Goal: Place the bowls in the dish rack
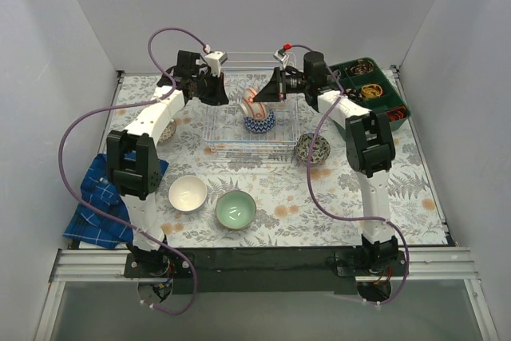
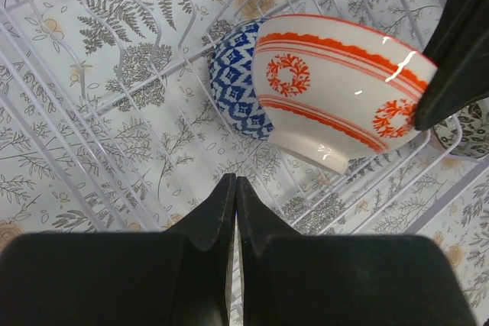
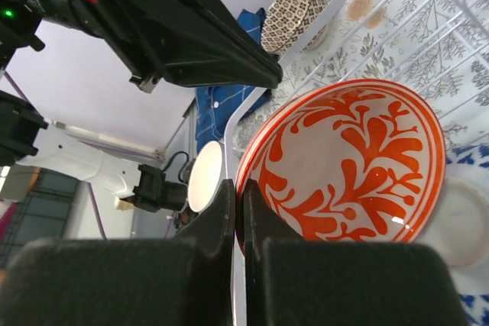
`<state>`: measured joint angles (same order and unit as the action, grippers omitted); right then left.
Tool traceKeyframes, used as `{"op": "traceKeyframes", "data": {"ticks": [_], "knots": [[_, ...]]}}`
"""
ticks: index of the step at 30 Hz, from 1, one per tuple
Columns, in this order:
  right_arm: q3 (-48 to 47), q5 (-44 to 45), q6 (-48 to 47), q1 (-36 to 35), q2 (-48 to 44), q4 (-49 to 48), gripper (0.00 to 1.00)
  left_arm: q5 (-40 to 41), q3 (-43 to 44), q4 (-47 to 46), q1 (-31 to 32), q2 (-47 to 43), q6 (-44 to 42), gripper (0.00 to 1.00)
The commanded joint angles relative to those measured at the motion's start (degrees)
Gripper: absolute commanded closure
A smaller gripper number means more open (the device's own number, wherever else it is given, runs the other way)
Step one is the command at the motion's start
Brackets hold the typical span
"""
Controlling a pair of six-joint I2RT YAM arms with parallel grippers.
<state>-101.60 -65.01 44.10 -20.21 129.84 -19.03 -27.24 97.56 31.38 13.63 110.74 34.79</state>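
My right gripper (image 1: 267, 95) (image 3: 238, 188) is shut on the rim of the orange-red patterned bowl (image 1: 254, 104) (image 3: 344, 166) and holds it tilted over the wire dish rack (image 1: 214, 132). The bowl also shows in the left wrist view (image 2: 336, 89). A blue-and-white bowl (image 1: 259, 123) (image 2: 233, 89) stands in the rack just below it. My left gripper (image 1: 219, 92) (image 2: 235, 182) is shut and empty above the rack's left part. A white bowl (image 1: 188, 193) and a mint green bowl (image 1: 236, 209) sit on the mat in front. A dark grey patterned bowl (image 1: 312, 149) sits right of the rack.
A dark green compartmented tray (image 1: 397, 114) stands at the back right. A blue checked cloth (image 1: 94, 201) lies at the left edge. A patterned bowl (image 3: 294, 7) sits left of the rack, mostly hidden by the left arm in the top view.
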Motion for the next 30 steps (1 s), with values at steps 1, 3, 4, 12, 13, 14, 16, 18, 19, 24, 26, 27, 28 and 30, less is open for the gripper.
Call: {"op": "traceKeyframes", "data": {"ticks": [1,3,4,12,13,14,16,18,19,24,26,27,28,30], "knots": [[-5.36,-0.82,6.52,-1.50,1.90,-12.08,0.99,1.05,2.64,2.28,-0.18,1.14,-2.18,1.00],[-7.02,-0.47,7.05,-2.03,3.92,-12.44,0.99,0.97,2.64,2.72,0.08,1.67,-2.35,1.00],[-7.64,-0.38,7.14,-2.20,4.54,-12.53,0.99,1.14,2.38,2.90,0.17,1.76,-2.35,1.00],[-7.56,0.24,8.46,-3.08,5.86,-13.23,0.99,1.75,2.11,2.64,0.87,1.67,-2.53,1.00],[-6.86,0.15,8.55,-3.08,5.95,-13.23,0.99,1.93,2.11,2.64,0.96,1.85,-2.44,1.00],[-6.68,-0.11,8.46,-3.08,6.30,-13.14,0.99,2.02,1.76,2.64,1.05,1.94,-2.44,1.00],[-6.24,-0.20,8.29,-3.08,6.57,-13.14,0.99,2.20,1.41,2.55,1.22,2.29,-2.44,1.00],[-6.15,-0.20,7.85,-2.91,7.00,-13.05,0.99,2.46,0.79,2.29,1.40,2.46,-2.44,1.00],[-5.98,-0.03,7.76,-2.91,7.09,-13.05,0.99,2.37,0.70,2.20,1.49,2.55,-2.35,1.00],[-5.01,0.85,6.53,-3.17,7.79,-12.44,0.99,1.49,0.88,2.20,1.93,3.60,-2.27,1.00],[-4.92,1.38,5.91,-3.26,8.06,-11.91,0.99,1.41,0.71,2.20,2.02,3.87,-2.18,1.00],[-4.92,1.55,5.74,-3.26,8.23,-11.74,0.99,1.58,0.44,2.20,2.10,3.96,-2.18,1.00],[-4.83,1.90,5.65,-3.26,8.24,-11.39,0.99,1.67,0.09,2.20,2.10,4.05,-2.18,1.00],[-4.75,2.70,5.56,-3.26,8.41,-10.77,0.99,1.84,0.00,2.20,2.19,4.22,-2.09,1.00]]}}
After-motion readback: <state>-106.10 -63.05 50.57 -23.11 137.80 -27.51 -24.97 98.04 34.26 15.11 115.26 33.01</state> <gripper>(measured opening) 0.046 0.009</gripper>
